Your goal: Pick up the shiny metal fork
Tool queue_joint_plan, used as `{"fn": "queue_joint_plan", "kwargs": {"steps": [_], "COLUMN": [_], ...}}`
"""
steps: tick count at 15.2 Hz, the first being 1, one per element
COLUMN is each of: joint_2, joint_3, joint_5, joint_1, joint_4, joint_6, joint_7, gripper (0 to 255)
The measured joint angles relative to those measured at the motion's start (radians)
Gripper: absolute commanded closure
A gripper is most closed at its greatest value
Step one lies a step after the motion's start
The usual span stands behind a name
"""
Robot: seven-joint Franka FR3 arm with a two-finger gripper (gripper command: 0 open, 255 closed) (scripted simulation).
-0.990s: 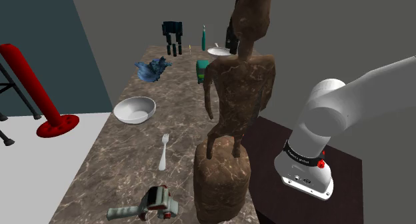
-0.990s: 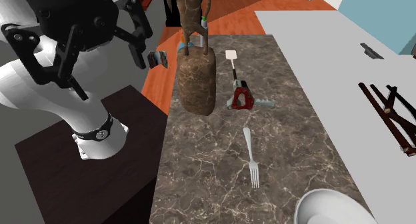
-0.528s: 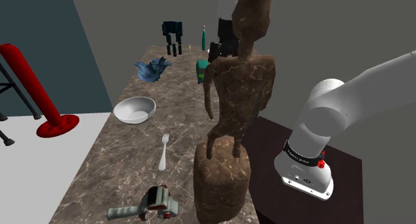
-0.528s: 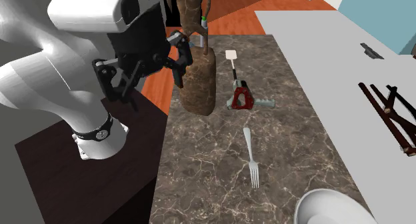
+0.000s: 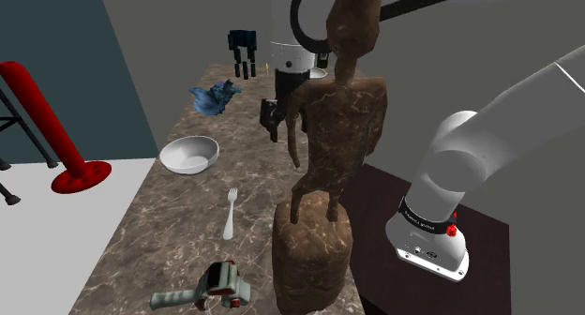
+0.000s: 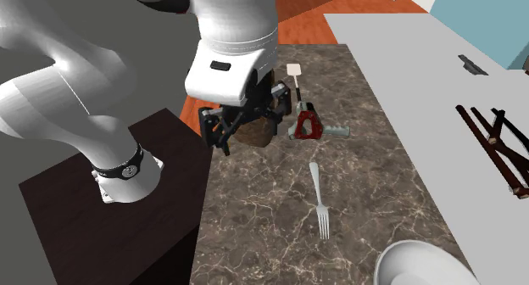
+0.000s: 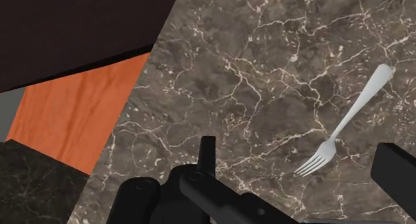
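Observation:
A shiny silver fork (image 5: 230,215) lies flat on the brown marbled countertop (image 5: 178,229), between the white bowl and the tape dispenser. In the second exterior view the fork (image 6: 319,201) points its tines toward the bowl. My black gripper (image 6: 231,127) hangs above the counter beside the brown statue's base, some way from the fork. In the shoulder view the gripper (image 5: 273,118) is partly hidden behind the statue. In the wrist view the gripper (image 7: 300,168) is open, its fingers (image 7: 208,155) wide apart, and the fork (image 7: 347,119) lies far below, nearer one finger.
A tall brown statue (image 5: 330,126) on a rounded base (image 5: 310,257) stands at the counter's edge by the stand (image 5: 469,266). A white bowl (image 5: 189,155), a red-and-grey tape dispenser (image 6: 309,125), a white spatula (image 6: 294,71) and small figures (image 5: 214,96) share the counter.
The arm has swung from above the stand out over the counter and lowered. The gripper now hangs beside the statue, closer to the fork. The fork has not moved.

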Motion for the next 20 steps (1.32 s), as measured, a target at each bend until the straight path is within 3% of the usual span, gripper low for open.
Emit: {"fn": "queue_joint_plan", "kwargs": {"steps": [4, 9, 14, 20], "joint_2": [0.115, 0.328, 0.560, 0.804], "joint_3": [0.079, 0.177, 0.238, 0.212], "joint_5": [0.021, -0.007, -0.113, -0.266], "joint_1": [-0.013, -0.046, -0.060, -0.011], "joint_4": [0.013, 0.058, 0.137, 0.255], "joint_6": [0.101, 0.262, 0.395, 0.488], "joint_7": [0.129, 0.307, 0.524, 0.756], "gripper": [0, 0, 0, 0]}}
